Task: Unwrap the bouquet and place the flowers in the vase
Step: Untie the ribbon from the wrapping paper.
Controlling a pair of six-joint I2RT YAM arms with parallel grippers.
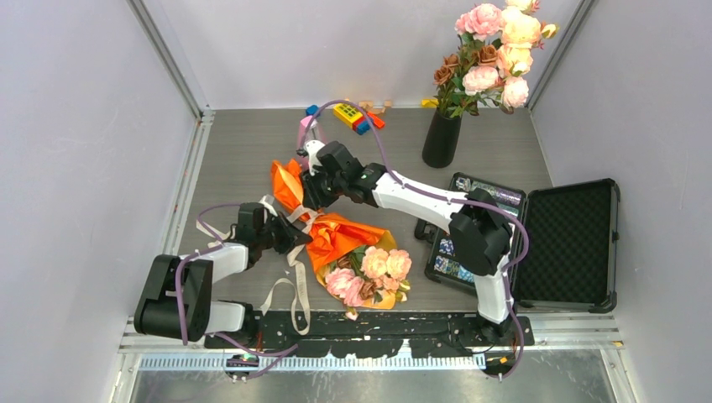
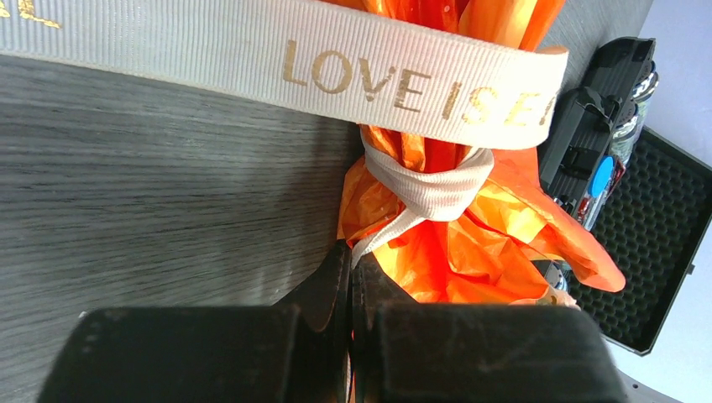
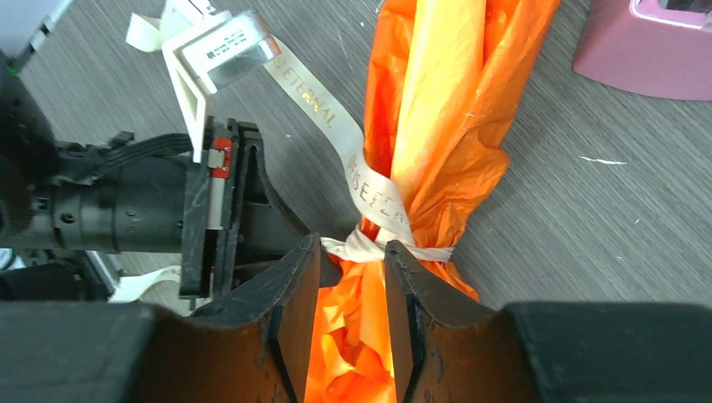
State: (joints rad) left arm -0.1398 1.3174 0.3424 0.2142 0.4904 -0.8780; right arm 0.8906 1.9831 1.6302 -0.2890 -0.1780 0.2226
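The bouquet lies on the table, its orange paper tied at the neck with a cream ribbon. Its pink and peach flowers point toward the near edge. My left gripper is shut on a thin strand of the ribbon just below the knot. Over the same knot my right gripper stands open, its fingers above the orange paper. The black vase stands at the back right with other roses in it.
An open black case and a tray of small items lie at the right. A pink metronome sits beyond the bouquet's stem end. Toy bricks lie by the back wall. Loose ribbon trails toward the near edge.
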